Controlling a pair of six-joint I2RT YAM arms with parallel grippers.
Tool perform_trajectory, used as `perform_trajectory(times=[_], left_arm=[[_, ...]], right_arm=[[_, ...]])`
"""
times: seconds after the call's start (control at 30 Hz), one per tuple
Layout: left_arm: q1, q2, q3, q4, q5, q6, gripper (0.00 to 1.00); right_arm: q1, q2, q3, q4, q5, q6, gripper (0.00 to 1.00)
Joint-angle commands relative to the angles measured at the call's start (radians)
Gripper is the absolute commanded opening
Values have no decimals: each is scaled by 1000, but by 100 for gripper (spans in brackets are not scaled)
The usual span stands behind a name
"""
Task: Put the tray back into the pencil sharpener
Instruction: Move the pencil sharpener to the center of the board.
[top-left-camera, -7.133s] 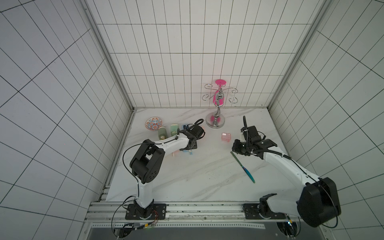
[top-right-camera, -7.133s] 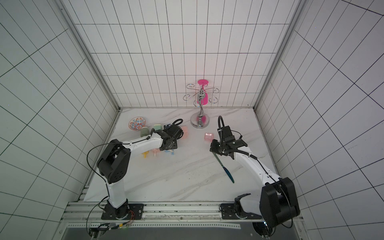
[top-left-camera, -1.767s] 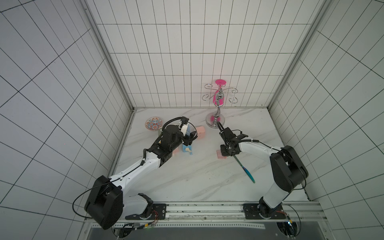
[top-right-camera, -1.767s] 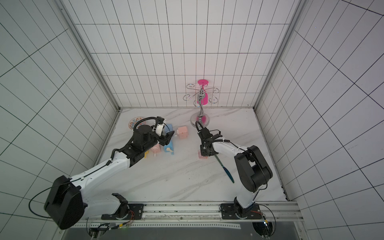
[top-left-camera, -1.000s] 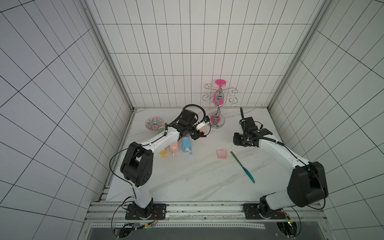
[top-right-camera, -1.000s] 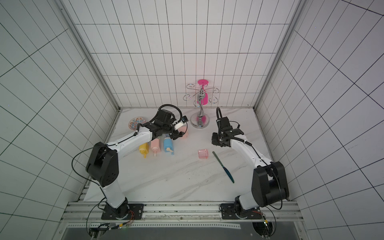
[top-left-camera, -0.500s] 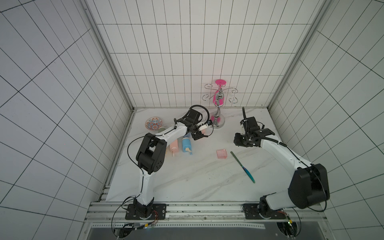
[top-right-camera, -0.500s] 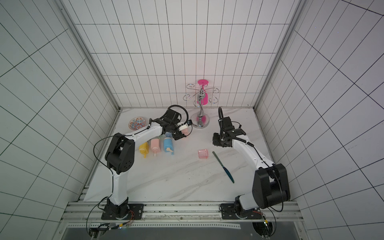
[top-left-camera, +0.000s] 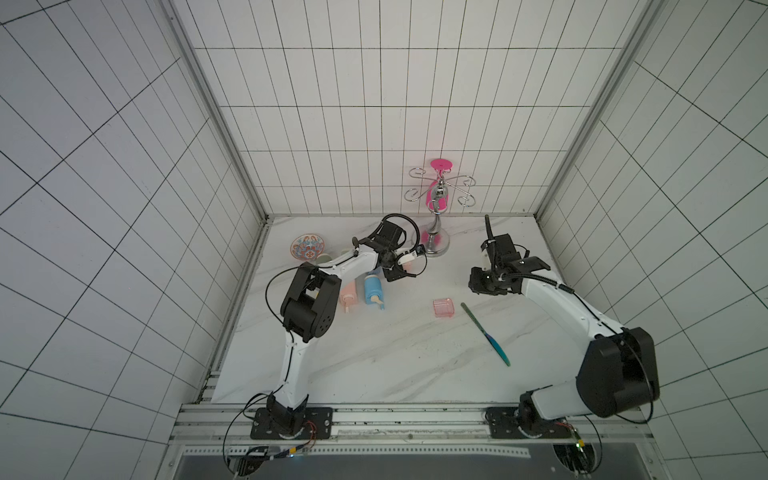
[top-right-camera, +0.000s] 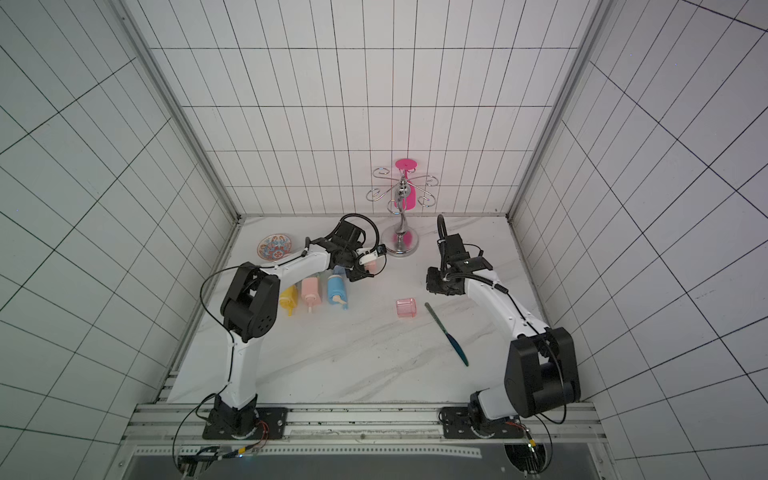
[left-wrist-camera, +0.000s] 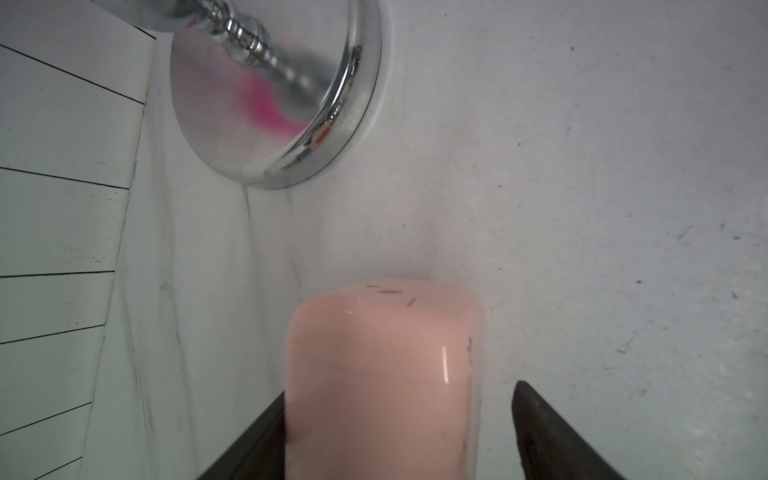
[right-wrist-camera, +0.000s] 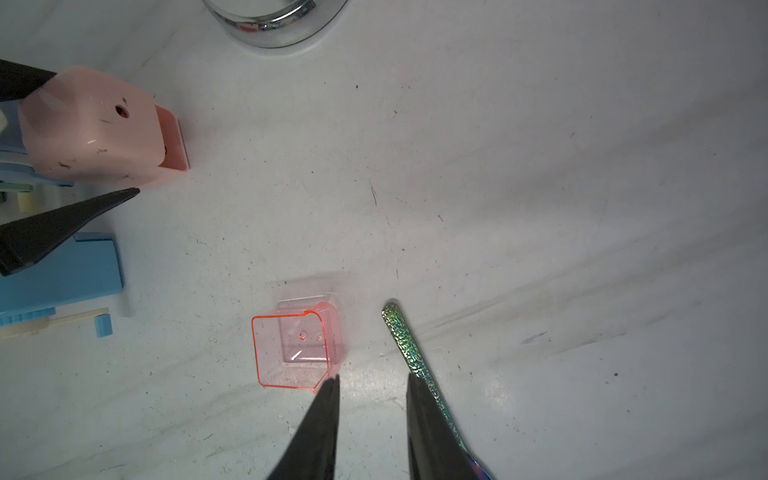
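Note:
The pink pencil sharpener (top-left-camera: 409, 261) (top-right-camera: 371, 264) lies on the table just in front of the chrome stand. My left gripper (top-left-camera: 405, 266) (left-wrist-camera: 401, 392) is open around it: one finger touches its side, the other stands off with a visible gap. The sharpener's open slot (right-wrist-camera: 172, 141) faces the table's middle. The tray (top-left-camera: 443, 308) (top-right-camera: 406, 307) (right-wrist-camera: 297, 347), a clear pink box, sits alone on the marble with its opening up. My right gripper (top-left-camera: 478, 284) (right-wrist-camera: 372, 378) hovers behind and to the right of the tray, slightly open and empty.
A chrome stand (top-left-camera: 435, 245) with a pink item stands at the back. An iridescent knife (top-left-camera: 484, 332) lies right of the tray. Blue (top-left-camera: 373, 291), pink (top-left-camera: 348, 293) and yellow (top-right-camera: 287, 300) bottles lie at the left, with a patterned dish (top-left-camera: 308, 247) behind.
My left arm's elbow has swung a little to the right while its gripper stayed at the sharpener. The right arm and the tray have hardly moved.

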Motion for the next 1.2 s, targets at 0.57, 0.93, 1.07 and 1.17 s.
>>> perform_trajectory(times=[0.57,0.93,1.07,1.17], left_arm=[[-19,13,-26,-92,145,51,54],[-64,-29,-77,-261,219,73,52],[-90,-74,-146,-226,216,35,51],[-105,-120,-203,-203,223,17,52]], right_arm=[[-11,-56,8,-34,25,-12,28],[-11,-75,-13,-30,30,-10,28],[-11,-91,-38,-22,21,4,28],[-11,-108,-56,-15,13,17,28]])
